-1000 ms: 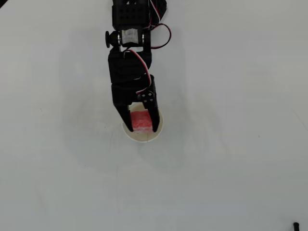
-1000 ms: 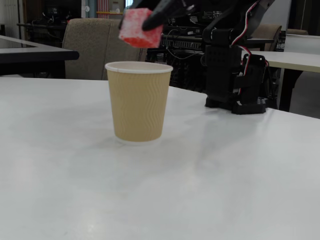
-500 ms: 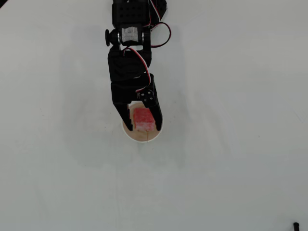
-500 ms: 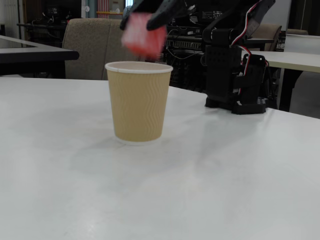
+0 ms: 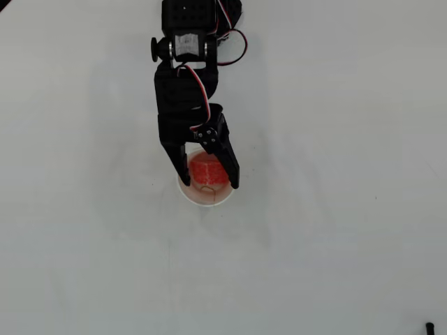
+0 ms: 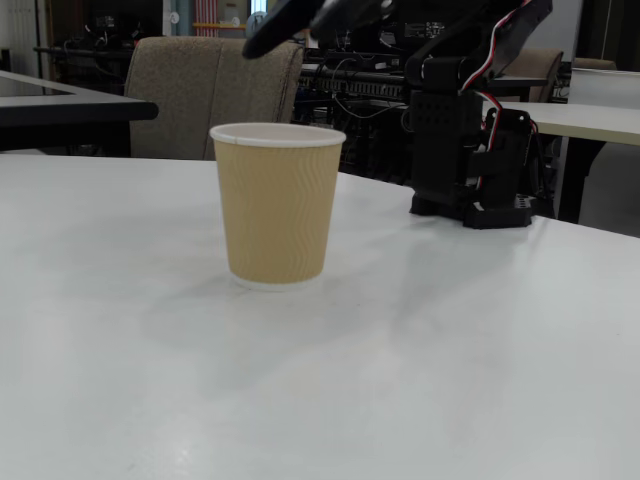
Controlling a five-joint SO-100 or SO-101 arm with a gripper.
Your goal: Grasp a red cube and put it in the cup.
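Now the red cube (image 5: 207, 172) sits inside the cup (image 6: 275, 205), hidden from the fixed view.

In the fixed view the red cube is out of sight behind the wall of the cup (image 6: 276, 205), and the claw (image 6: 262, 38) is partly cut off by the top edge, so its jaws cannot be judged there; in the overhead view the arm (image 5: 187, 52) runs off the top edge and covers the far part of the cup's rim; the red cube (image 5: 207, 171) looks blurred; a small dark thing (image 5: 429, 326) at the bottom edge is too small to identify
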